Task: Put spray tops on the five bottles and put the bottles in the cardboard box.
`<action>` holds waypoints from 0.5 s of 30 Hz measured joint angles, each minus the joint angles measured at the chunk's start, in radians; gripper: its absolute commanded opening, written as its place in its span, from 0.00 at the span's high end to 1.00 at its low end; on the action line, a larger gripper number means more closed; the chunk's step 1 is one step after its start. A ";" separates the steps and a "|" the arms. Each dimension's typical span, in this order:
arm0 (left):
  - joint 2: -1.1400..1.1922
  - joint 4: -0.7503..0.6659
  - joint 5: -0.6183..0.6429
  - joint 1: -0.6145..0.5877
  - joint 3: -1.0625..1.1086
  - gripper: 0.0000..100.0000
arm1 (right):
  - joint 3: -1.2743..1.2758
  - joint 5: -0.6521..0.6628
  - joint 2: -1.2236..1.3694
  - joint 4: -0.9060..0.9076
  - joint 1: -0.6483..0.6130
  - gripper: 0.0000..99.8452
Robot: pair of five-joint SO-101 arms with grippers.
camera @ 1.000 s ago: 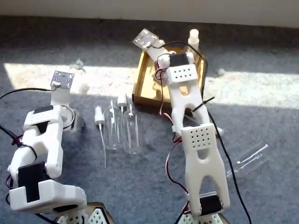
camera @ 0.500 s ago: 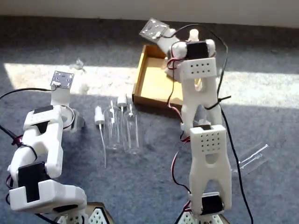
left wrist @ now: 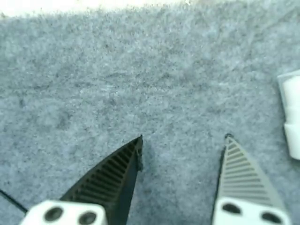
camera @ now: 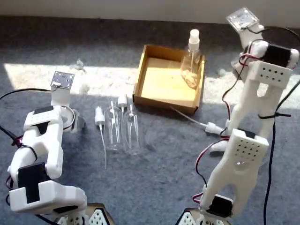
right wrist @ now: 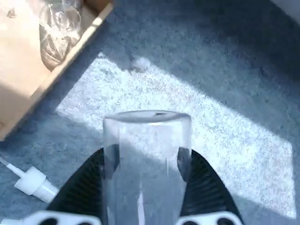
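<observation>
Bottle (right wrist: pixel 146 136) with an open mouth was pinched in the right gripper (right wrist: pixel 145 157) near the cardboard box (camera: pixel 165 101), which held one topped bottle (camera: pixel 191 68), while the left gripper (left wrist: pixel 183 139) hung spread well apart from it.

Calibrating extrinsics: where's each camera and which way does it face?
High view: fixed above, looks down on the carpeted table, left arm, right arm and cardboard box.
Left wrist view: on the left arm, faces down at carpet past the open left tool.
Right wrist view: on the right arm, looks past the right tool gripping a clear bottle.
Shared: high and right wrist views both show the box with its capped bottle.
</observation>
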 measured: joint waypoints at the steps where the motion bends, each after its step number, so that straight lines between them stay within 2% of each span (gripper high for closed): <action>1: 0.000 0.000 0.000 0.000 0.000 0.75 | 0.051 0.000 0.000 0.000 0.015 1.00; 5: 0.000 0.000 0.000 0.000 0.000 0.75 | 0.351 -0.044 0.000 -0.015 0.052 0.99; 7: 0.000 0.000 0.000 0.000 0.000 0.75 | 0.534 -0.107 0.000 -0.091 0.068 0.98; 9: 0.000 0.000 0.000 0.000 0.000 0.75 | 0.694 -0.187 0.002 -0.163 0.092 0.93; 11: 0.000 0.000 0.000 0.000 0.000 0.75 | 0.747 -0.253 -0.003 -0.193 0.110 0.84; 15: 0.000 0.000 0.002 0.000 0.000 0.75 | 0.753 -0.247 -0.009 -0.137 0.115 0.69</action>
